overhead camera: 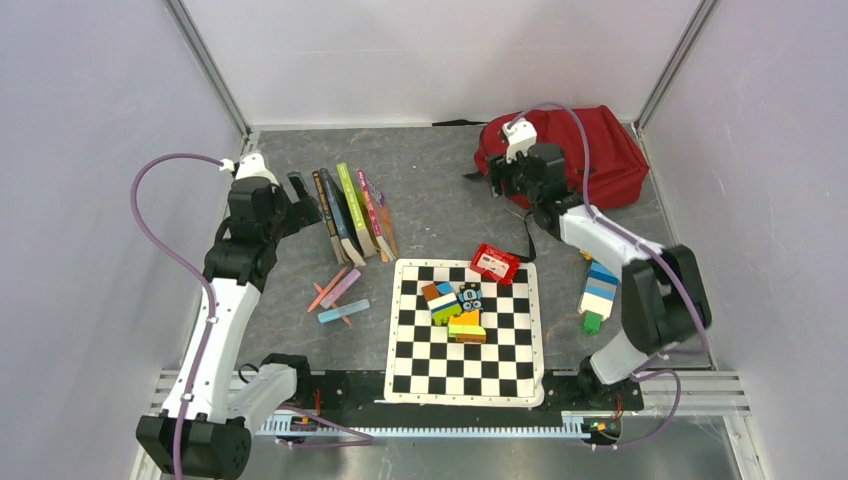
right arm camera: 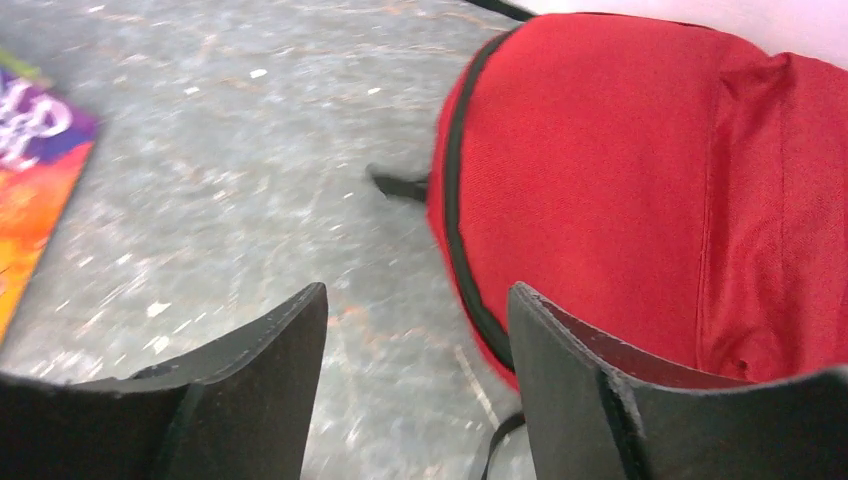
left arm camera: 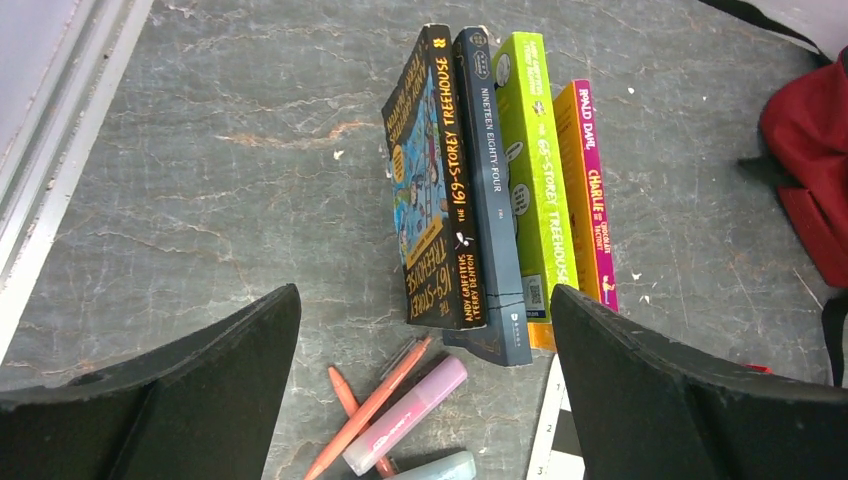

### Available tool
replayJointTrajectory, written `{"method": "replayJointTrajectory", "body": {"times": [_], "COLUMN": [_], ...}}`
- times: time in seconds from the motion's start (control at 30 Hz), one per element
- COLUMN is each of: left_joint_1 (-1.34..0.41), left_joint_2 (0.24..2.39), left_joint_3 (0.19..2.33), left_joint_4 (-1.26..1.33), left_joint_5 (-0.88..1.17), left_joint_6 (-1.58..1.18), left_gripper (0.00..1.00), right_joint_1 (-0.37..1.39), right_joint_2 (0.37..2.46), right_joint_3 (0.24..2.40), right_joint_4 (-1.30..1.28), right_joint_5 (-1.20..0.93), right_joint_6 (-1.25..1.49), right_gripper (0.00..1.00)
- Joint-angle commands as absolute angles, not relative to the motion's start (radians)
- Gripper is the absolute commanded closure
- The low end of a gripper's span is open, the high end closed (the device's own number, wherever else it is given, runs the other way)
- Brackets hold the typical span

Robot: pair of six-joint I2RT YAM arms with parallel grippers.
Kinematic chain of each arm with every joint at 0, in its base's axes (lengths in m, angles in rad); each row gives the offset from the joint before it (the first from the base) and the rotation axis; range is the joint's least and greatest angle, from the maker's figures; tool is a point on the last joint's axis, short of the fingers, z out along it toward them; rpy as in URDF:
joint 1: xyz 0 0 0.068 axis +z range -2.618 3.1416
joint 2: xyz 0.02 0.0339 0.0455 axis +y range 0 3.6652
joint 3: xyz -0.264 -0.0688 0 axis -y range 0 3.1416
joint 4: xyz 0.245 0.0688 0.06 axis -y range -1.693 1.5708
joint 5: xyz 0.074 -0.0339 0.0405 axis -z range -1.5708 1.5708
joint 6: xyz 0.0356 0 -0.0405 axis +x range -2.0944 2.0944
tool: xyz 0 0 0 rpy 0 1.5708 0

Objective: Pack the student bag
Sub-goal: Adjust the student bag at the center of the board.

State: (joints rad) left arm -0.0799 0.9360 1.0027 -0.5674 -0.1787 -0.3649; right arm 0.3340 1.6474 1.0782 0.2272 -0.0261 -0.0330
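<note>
From above, the student bag is lying at about one o'clock on the table, in the far right corner. I cannot tell whether its zip is open. The right claw is hovering at the bag's nine o'clock edge. The left claw is hanging at ten o'clock, just beside a row of books.

In the left wrist view, the left claw is spread wide and gripping nothing. The books are standing at twelve o'clock, some pens are lying at six, and a piece of the bag is showing at three.

In the right wrist view, the right claw is also spread and empty. The bag is filling the one to three o'clock side, with a black band running along its near edge.

The bag looks like soft, floppy cloth that will probably sag and fold instead of lifting stiffly. Pinching that black band, a zip pull or a strap is likely to hold better than the smooth red panel.
</note>
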Motion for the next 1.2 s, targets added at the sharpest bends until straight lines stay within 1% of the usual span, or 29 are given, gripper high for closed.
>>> {"method": "replayJointTrajectory", "body": {"times": [0.0, 0.07, 0.13, 0.17, 0.23, 0.37, 0.47, 0.53, 0.6, 0.73, 0.9, 1.0, 1.03, 1.07, 1.1, 1.17], "left_joint_1": [-0.076, -0.076, -0.075, -0.076, -0.076, -0.076, -0.076, -0.076, -0.077, -0.077, -0.075, -0.076, -0.077, -0.075, -0.076, -0.077], "left_joint_2": [0.962, 0.986, 1.01, 1.02, 1.043, 1.077, 1.083, 1.085, 1.09, 1.087, 1.062, 1.057, 1.054, 1.05, 1.046, 1.037], "left_joint_3": [1.035, 1.058, 1.076, 1.084, 1.095, 1.125, 1.128, 1.124, 1.123, 1.14, 1.123, 1.127, 1.128, 1.128, 1.128, 1.129], "left_joint_4": [-0.503, -0.499, -0.492, -0.488, -0.486, -0.501, -0.499, -0.496, -0.496, -0.52, -0.538, -0.559, -0.563, -0.567, -0.571, -0.577], "left_joint_5": [-0.139, -0.123, -0.106, -0.099, -0.091, -0.092, -0.088, -0.089, -0.092, -0.086, -0.096, -0.089, -0.089, -0.089, -0.093, -0.098], "left_joint_6": [-0.33, -0.334, -0.335, -0.336, -0.34, -0.368, -0.392, -0.401, -0.406, -0.407, -0.401, -0.396, -0.394, -0.393, -0.391, -0.392], "left_gripper": [0.0, 0.0, 0.0, 0.0, 0.0, 0.0, 0.0, 0.0, 0.0, 0.0, 0.0, 0.0, 0.0, 0.0, 0.0, 0.0], "right_joint_1": [0.378, 0.379, 0.378, 0.372, 0.345, 0.243, 0.195, 0.193, 0.193, 0.195, 0.215, 0.247, 0.258, 0.271, 0.279, 0.293], "right_joint_2": [1.443, 1.377, 1.342, 1.335, 1.344, 1.466, 1.567, 1.635, 1.703, 1.81, 1.876, 1.897, 1.903, 1.913, 1.922, 1.937], "right_joint_3": [1.017, 1.006, 1.011, 1.017, 1.041, 1.17, 1.255, 1.304, 1.352, 1.429, 1.439, 1.434, 1.435, 1.438, 1.446, 1.464], "right_joint_4": [0.092, 0.047, 0.006, 0.003, -0.026, -0.111, -0.13, -0.127, -0.142, -0.224, -0.261, -0.262, -0.261, -0.259, -0.264, -0.272], "right_joint_5": [-0.09, -0.052, 0.057, 0.11, 0.18, 0.165, 0.087, -0.03, -0.182, -0.29, -0.286, -0.215, -0.186, -0.161, -0.143, -0.134], "right_joint_6": [-0.003, 0.045, 0.064, 0.071, 0.074, 0.125, 0.122, 0.02, -0.091, -0.196, -0.268, -0.315, -0.332, -0.342, -0.348, -0.342], "right_gripper": [0.27, 0.25, 0.18, 0.13, 0.09, 0.11, 0.13, 0.12, 0.14, 0.16, 0.17, 0.17, 0.18, 0.22, 0.31, 0.56]}}
